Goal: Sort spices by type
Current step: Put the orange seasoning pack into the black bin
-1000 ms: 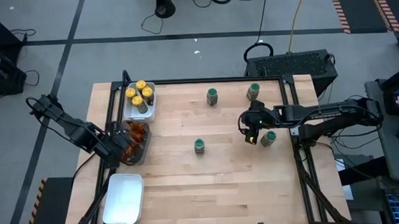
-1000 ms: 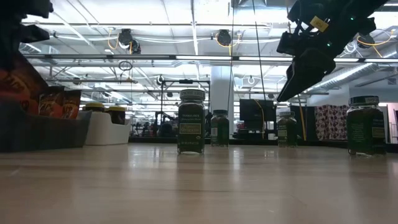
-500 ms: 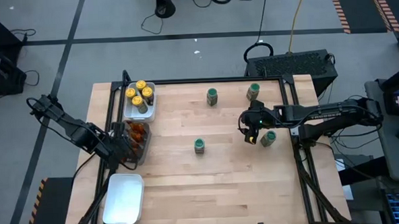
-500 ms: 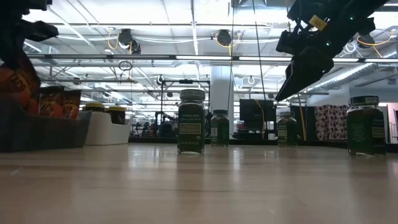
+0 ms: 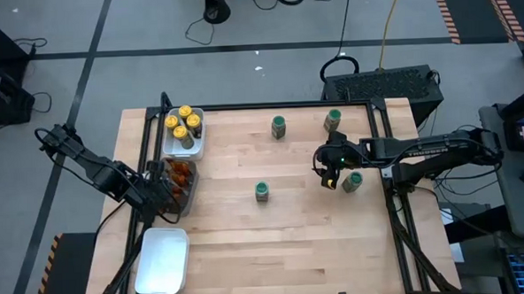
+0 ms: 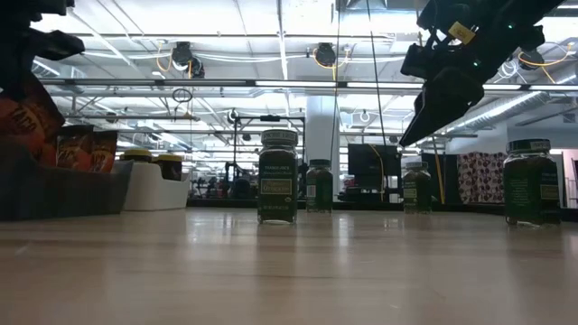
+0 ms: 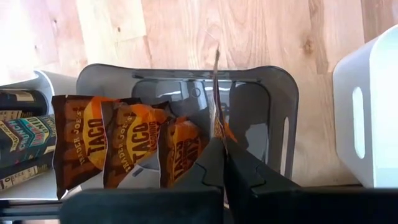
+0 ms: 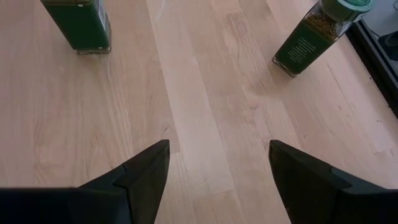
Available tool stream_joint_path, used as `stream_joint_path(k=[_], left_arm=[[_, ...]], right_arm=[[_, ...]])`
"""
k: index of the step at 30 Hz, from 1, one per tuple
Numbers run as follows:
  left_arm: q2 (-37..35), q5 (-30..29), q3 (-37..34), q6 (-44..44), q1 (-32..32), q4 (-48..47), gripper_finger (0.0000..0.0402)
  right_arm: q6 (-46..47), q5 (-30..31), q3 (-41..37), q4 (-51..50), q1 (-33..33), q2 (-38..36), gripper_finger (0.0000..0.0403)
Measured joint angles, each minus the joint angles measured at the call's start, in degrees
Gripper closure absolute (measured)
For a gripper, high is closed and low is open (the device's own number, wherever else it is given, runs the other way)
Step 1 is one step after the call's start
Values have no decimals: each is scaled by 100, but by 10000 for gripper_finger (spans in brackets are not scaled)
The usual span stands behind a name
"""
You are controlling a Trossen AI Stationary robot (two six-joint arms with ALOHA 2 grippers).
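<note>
My left gripper point(image 7: 222, 144) is over the dark grey tray point(image 7: 283, 106), shut on an orange-brown packet point(image 7: 217, 106) seen edge-on. Three like packets point(image 7: 134, 146) stand in that tray. In the low view the held packet point(image 6: 23, 104) hangs under the gripper. My right gripper point(image 8: 217, 149) hangs open above bare wood point(image 5: 329, 172). It stands between two green-lidded jars point(image 8: 79, 25) point(image 8: 314, 34) and touches neither. Two more green-lidded jars point(image 5: 280, 126) point(image 5: 333, 119) stand near the far edge. Yellow-lidded jars point(image 5: 184, 126) stand in a white tray. My left gripper pinches the packet's upper end point(image 7: 219, 129) between its two fingers, coming from above and pointing down. The packet hangs edge-on below the fingers, over the dark tray. In the low view its lower end goes behind the tray wall point(image 6: 54, 185).
An empty white tray point(image 5: 163, 259) lies at the near left corner, beside the dark tray. The jar in mid-table point(image 5: 262, 191) and the one by the right edge point(image 5: 353, 181) stand on open wood. The room beyond the table shows in the low view.
My left gripper has shifted slightly over the dark tray with the packet, which now shows narrower in the low view. It has kept still for the last half second.
</note>
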Motion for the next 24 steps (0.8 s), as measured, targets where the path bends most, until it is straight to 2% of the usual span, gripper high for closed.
stream_joint_path(k=[8, 14, 24], left_arm=[[0, -57, 1, -37, 0, 2, 392], [0, -391, 1, -48, 0, 4, 390], [70, -412, 1, -63, 0, 2, 389]], right_arm=[[0, 0, 0, -2, 0, 0, 145], [0, 0, 0, -4, 1, 0, 145], [-17, 0, -7, -4, 1, 0, 145]])
